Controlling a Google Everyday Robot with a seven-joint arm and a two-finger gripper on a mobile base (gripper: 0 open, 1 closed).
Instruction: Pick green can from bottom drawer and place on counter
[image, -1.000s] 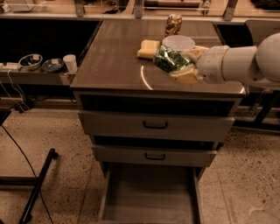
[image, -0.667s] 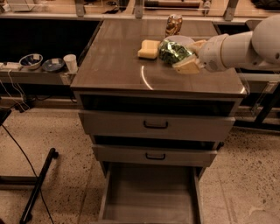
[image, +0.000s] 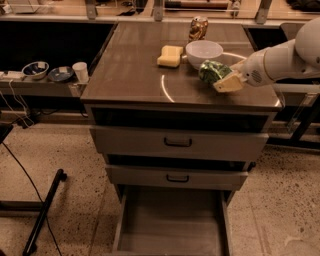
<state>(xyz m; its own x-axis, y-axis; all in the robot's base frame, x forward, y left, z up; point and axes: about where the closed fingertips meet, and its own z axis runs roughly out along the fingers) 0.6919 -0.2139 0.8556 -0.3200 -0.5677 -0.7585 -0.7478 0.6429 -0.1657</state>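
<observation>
The green can (image: 210, 70) is shiny and crinkled, held in my gripper (image: 218, 77) just above or on the right part of the counter (image: 132, 67), in front of the white bowl. My white arm reaches in from the right edge. The cream fingers (image: 229, 83) close around the can's right side; I cannot tell if the can touches the counter top. The bottom drawer (image: 172, 222) is pulled open below the cabinet, and its floor shows bare.
A white bowl (image: 204, 50), a yellow sponge (image: 170, 55) and a coppery red can (image: 198, 28) stand on the counter's far part. The left side shelf holds two bowls (image: 35, 69) and a cup (image: 80, 71). A black stand leg (image: 44, 210) and cables lie at lower left.
My gripper has carried the green can to the right and lower, toward the counter top. The white bowl now shows mostly behind it.
</observation>
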